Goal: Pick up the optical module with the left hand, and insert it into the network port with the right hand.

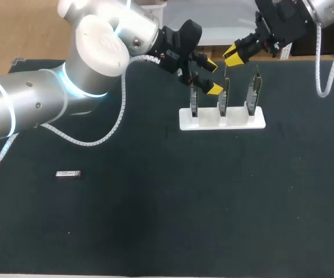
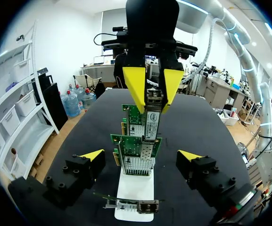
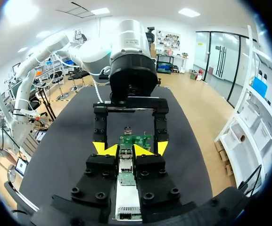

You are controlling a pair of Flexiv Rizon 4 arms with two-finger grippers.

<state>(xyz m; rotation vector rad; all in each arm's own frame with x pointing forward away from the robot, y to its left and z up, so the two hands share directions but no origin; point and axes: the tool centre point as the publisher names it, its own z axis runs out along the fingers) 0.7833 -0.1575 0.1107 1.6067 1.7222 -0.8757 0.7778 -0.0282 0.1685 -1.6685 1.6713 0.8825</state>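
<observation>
Insertion: right gripper [image 1: 230, 58], clamping the module [image 2: 152, 120], is hovering over the card [image 1: 225, 95]; left gripper [image 1: 212, 77], at nine o'clock, is gaping empty; next, push straight in.

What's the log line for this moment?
left gripper open by card stand | right gripper shut on optical module above cards | second module on table

Bright, even light — left arm [image 1: 100, 43] gleams.

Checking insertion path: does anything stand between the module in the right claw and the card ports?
Nothing visible. The small silver optical module in the right claw is at the green network cards; the open left claw flanks them.
</observation>
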